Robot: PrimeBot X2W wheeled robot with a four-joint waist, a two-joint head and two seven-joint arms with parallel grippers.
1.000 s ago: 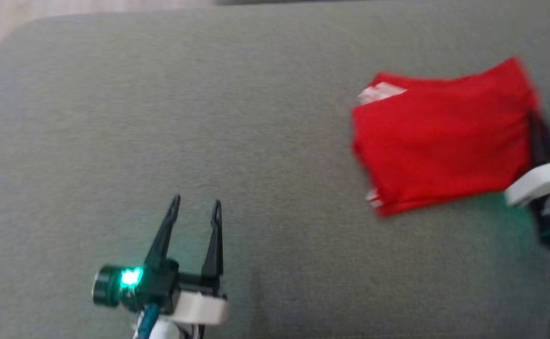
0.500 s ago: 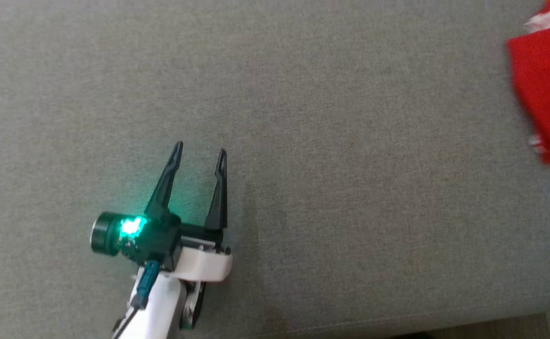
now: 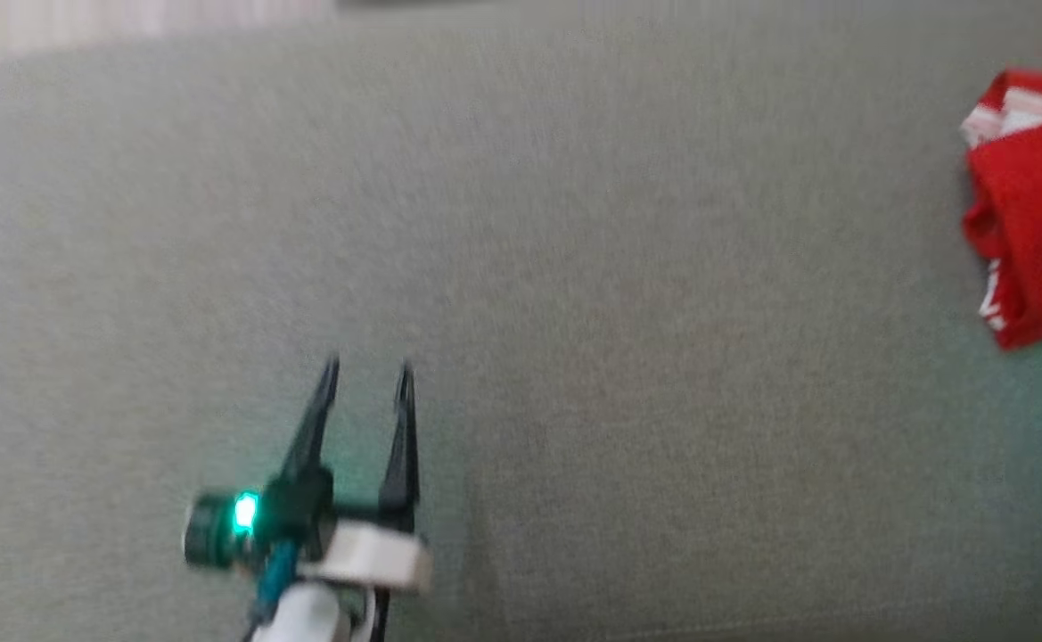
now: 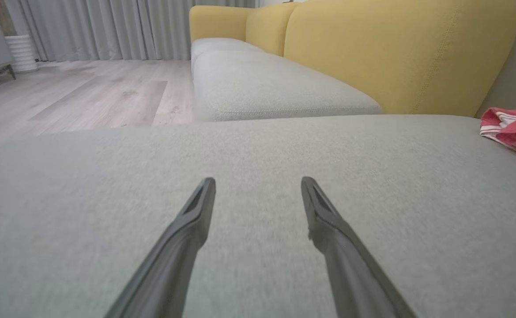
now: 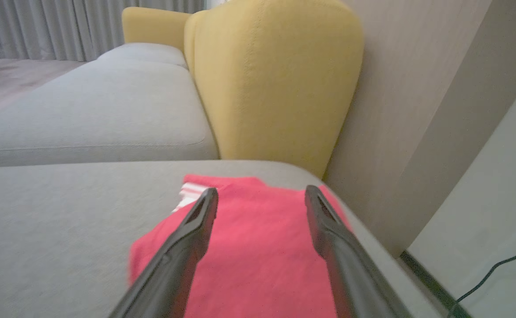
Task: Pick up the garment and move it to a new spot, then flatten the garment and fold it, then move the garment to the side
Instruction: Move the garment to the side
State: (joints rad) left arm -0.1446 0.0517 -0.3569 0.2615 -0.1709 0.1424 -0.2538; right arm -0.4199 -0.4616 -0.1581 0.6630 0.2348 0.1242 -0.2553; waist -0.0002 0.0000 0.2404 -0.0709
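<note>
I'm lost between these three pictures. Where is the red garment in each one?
Head view: garment at the right edge, cut off.
Left wrist view: garment at the far right edge.
Right wrist view: garment at bottom centre, beyond the right tool.
Shared landmark: the grey cushion it lies on.

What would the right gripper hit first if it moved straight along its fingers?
Probably the red garment under and ahead of the right gripper, whose fingers stand open. If it clears the garment, the yellow backrest comes next; height is unclear.

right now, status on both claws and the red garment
Left claw open, over bare grey cushion. Right claw open, over garment. Garment folded, lying at cushion's right end. Wall close beside it.
</note>
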